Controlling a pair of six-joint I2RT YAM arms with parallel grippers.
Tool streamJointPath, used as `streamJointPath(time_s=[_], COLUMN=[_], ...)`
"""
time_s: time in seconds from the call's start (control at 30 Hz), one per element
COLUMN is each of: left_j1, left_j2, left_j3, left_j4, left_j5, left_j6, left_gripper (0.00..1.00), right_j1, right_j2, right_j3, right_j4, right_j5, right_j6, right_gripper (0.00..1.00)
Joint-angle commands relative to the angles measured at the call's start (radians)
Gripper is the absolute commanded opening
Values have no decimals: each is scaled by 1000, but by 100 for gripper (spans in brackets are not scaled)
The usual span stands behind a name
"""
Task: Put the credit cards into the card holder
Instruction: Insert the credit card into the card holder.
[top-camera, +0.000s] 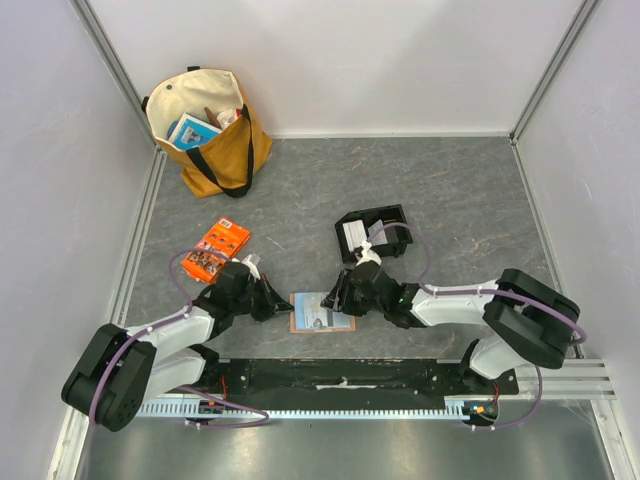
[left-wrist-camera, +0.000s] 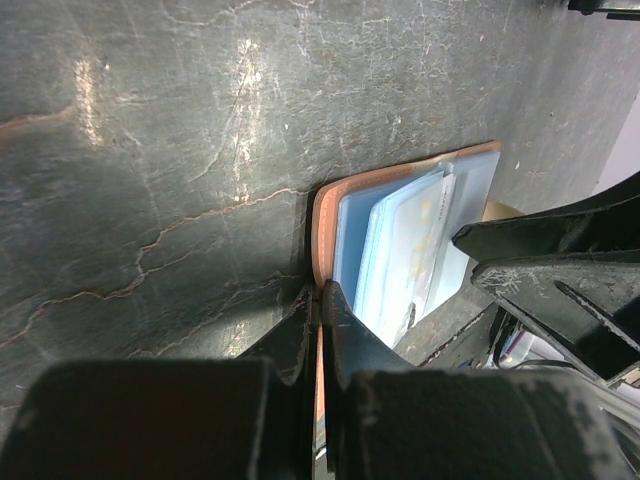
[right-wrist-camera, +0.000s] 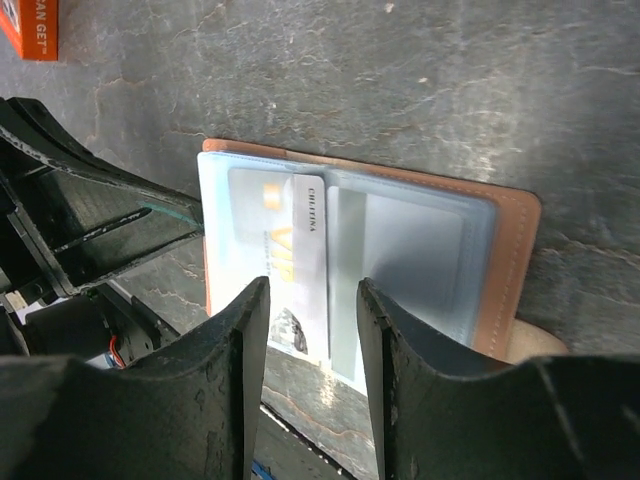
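Tan leather-look card holder (top-camera: 322, 312) lay open and flat at lower centre of the top view, its pale-blue slotted plastic face up, on the grey, crack-veined table (top-camera: 450, 200). At its left edge the left gripper (left-wrist-camera: 318, 295) was pinched tight on the tan cover, fingers together w/ only that thin edge betw. them. From the right, the right gripper (right-wrist-camera: 310, 330) hung over the blue face, jaws apart, clamped on nothing. Betw. them a thin white credit card (right-wrist-camera: 295, 260) w/ gold print sat partly in a slot, one end sticking out. More credit cards (top-camera: 352, 237) lay in the black tray (top-camera: 385, 225) just above centre. Orange packet (top-camera: 217, 250) sat left of centre, tote bag (top-camera: 210, 130) upper left. Bare tabletop upper right gave open room up to the white walls.
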Motion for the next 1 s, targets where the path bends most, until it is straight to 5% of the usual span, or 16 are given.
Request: streamJointPath(time_s=[0.0,0.53,0.8,0.97], left_j1=[-1,-1,-3,-3], left_j2=[1,-9,-39,-51], left_j3=[-14,-9,-3,12], left_j4=[-36,-32,-34,-42], left_j5=[-12,-8,6,6], left_j6=[11,8,19,34], left_gripper=[2,2,2,2], right_j1=[6,38,20,-144], right_j2=[63,121,-98,-156], right_j3=[40,107,247,342], right_j4=[29,74,-300,-434], right_j5=[-46,-107,214,230], right_j6=[-33,-68,-271,-384], right_gripper=[47,43,56,61])
